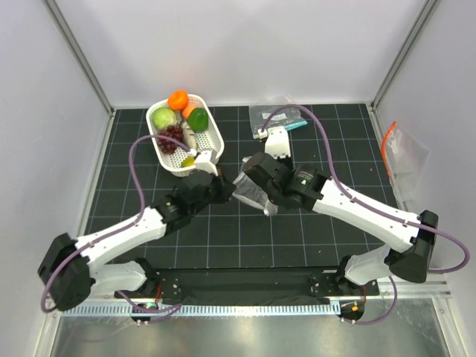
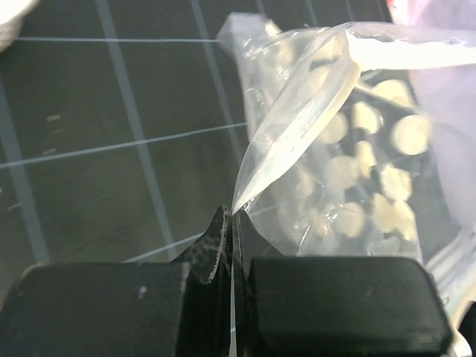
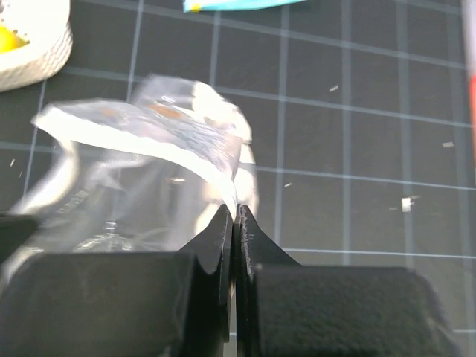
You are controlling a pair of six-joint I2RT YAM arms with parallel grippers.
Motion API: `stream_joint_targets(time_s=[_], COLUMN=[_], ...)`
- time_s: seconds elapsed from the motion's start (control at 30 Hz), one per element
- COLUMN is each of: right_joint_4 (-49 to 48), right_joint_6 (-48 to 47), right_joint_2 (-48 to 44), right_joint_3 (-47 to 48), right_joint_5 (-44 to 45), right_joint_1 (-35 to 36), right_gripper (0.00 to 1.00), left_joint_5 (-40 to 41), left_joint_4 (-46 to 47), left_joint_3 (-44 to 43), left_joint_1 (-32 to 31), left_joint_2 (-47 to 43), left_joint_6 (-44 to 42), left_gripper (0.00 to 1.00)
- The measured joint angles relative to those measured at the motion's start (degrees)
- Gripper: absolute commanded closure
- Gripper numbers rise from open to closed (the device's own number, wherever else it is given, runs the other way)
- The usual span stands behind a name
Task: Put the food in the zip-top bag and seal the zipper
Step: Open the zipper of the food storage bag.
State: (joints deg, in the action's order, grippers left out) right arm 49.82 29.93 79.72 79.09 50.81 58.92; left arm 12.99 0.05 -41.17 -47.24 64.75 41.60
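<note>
Worktop [image 1: 245, 238] of black matting ruled with a pale grid carries everything. At its far left stands a white perforated plastic basket [image 1: 217, 136], and the food is all inside it. Between my two arms, near the middle of the worktop, is the clear floppy zip-top bag printed with white oval dots [image 1: 253, 192]. It is crumpled and lifted between my fingers, just right of the basket.

A smaller clear bag with a teal strip [image 1: 279, 117] lies flat at the far side. A clear bag with an orange strip [image 1: 401, 152] rests against the right wall.

In the basket I see a round orange toy fruit [image 1: 178, 100] at the far rim, with a dark green piece [image 1: 198, 119] just beside it. A pale green leafy piece [image 1: 165, 117] sits to the left, a purple grape bunch [image 1: 171, 136] is in the middle, and a small yellow piece [image 1: 188, 161] is at the near end.

My left fingers [image 2: 216, 239] are pressed together on a fold of the bag's film. My right fingers [image 3: 217, 236] are pinched together on the bag too, where its pale edge band [image 3: 141, 134] runs down to their tips.
</note>
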Motion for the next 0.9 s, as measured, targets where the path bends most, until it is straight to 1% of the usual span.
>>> stream_joint_targets(time_s=[0.07, 0.17, 0.27, 0.4, 0.53, 0.67, 0.8, 0.9], right_joint_4=[2.8, 6.1, 6.9, 5.3, 2.9, 1.1, 0.1, 0.0], right_joint_6=[0.0, -0.6, -2.2, -4.9, -7.0, -7.8, -8.4, -9.1], right_joint_2=[0.2, 1.2, 4.4, 10.6, 15.0, 15.8, 15.8, 15.5], right_joint_3=[2.4, 3.4, 3.4, 3.0, 2.0, 1.2, 1.2, 1.2], right_joint_5=[1.7, 3.5, 2.9, -0.4, -4.0, -7.2, -8.3, -8.5], right_joint_1=[-0.1, -0.3, -1.4, -5.1, -9.3, -13.8, -17.6, -19.7], right_gripper=[0.99, 0.99, 0.99, 0.99, 0.99, 0.99, 0.99, 0.99], left_joint_5=[-2.0, -3.9, -4.3, -3.3, -0.7, 1.1, 2.2, 1.2], left_joint_4=[2.0, 4.9, 6.8, 6.8, 6.4, 6.3, 5.7, 5.4], left_joint_3=[-2.6, -5.9, -7.4, -7.7, -7.7, -8.0, -10.0, -11.9], left_joint_1=[0.0, -0.1, -0.2, -0.2, 0.2, 2.6, 4.9, 6.1], left_joint_2=[4.7, 11.6, 16.6, 20.0, 20.4, 21.3, 25.2, 28.6], left_joint_6=[0.2, 0.2, 0.1, -0.8, -2.0, -2.0, -1.8, -1.6], left_gripper=[1.00, 1.00, 1.00, 1.00, 1.00, 1.00, 1.00, 1.00])
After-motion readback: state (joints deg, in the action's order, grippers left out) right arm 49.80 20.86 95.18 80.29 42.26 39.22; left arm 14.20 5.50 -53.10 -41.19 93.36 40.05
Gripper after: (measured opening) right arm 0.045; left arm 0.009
